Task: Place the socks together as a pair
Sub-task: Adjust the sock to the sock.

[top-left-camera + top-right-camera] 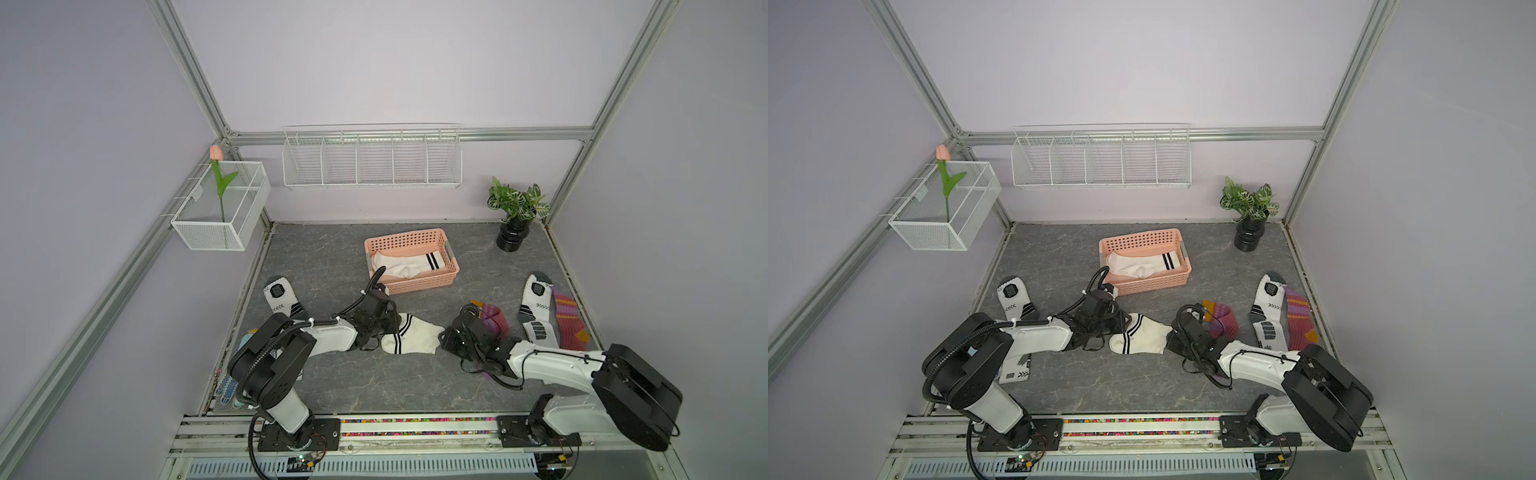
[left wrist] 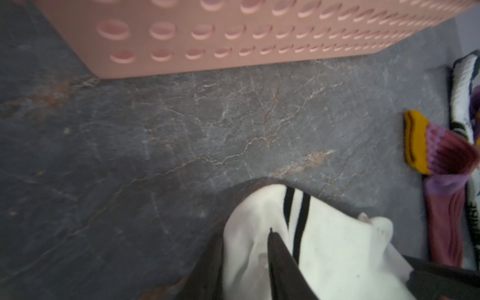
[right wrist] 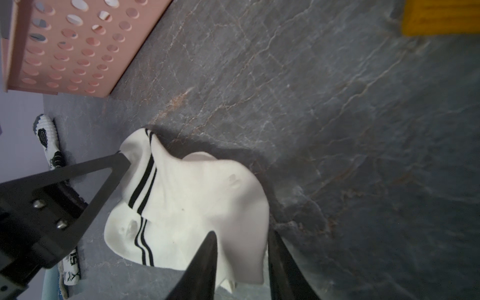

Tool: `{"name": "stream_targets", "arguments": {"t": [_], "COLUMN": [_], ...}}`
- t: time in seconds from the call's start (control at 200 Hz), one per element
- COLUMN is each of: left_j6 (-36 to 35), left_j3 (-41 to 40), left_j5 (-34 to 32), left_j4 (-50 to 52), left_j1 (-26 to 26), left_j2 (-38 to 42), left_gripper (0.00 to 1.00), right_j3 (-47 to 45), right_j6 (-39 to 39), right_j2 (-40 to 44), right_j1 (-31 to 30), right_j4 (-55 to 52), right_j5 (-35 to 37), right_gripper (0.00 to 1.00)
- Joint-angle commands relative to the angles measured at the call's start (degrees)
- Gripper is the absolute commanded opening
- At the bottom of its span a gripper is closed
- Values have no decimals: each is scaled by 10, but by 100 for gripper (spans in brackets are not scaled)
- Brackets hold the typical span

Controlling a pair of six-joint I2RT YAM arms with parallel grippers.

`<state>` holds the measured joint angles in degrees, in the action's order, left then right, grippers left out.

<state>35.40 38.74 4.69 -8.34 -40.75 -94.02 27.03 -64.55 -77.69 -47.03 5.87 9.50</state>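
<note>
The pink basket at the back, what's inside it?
The pink basket holds white sock fabric with two black stripes. It lies bunched up, so whether it is one sock or two cannot be told, and anything underneath is covered.

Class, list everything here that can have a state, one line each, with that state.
Left end effector: closing on the striped pair's cuff end.
Right end effector: closing on that pair's toe end.
Striped pair: overlapped, jaws closing at both ends.
Pink basket: holds a striped white sock.
Inner maroon sock: folded over.
Outer maroon sock: flat, beside a sports sock.
</note>
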Motion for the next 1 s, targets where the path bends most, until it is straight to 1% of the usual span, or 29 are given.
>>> {"name": "stream_targets", "arguments": {"t": [0.0,0.07,0.14,0.25,0.36,0.485,0.555,0.685,0.74,0.85,0.94,0.995], "left_j6": [-3,0,4,2,7,32,50,70,90,131,147,146], "left_j3": [8,6,5,8,4,-21,-43,-78,-94,-140,-173,-192], "left_j5": [6,10,15,3,-5,1,-6,-79,-110,-151,-191,-200], "left_j4": [4,4,6,22,32,30,29,57,66,51,38,17], "left_j1": [3,3,3,3,3,-1,-14,-70,-90,-121,-140,-144], "left_j2": [-6,0,10,45,101,164,201,273,300,348,377,385], "left_gripper": [16,6,1,0,0,0,0,0,0,0,0,0], "right_j3": [-1,9,16,26,39,55,63,87,92,108,115,116], "right_j6": [-16,-7,2,25,54,102,132,185,205,234,251,256], "right_j2": [-12,-9,-2,16,35,57,62,52,43,22,11,6], "right_j1": [-4,-7,-9,-12,-14,-13,-11,-1,6,21,24,25], "right_j4": [12,-2,-20,-49,-84,-117,-127,-145,-143,-148,-144,-140], "right_j5": [10,13,20,29,34,39,33,11,-4,-28,-28,-27], "right_gripper": [24,15,7,7,7,7,7,7,7,7,7,7]}}
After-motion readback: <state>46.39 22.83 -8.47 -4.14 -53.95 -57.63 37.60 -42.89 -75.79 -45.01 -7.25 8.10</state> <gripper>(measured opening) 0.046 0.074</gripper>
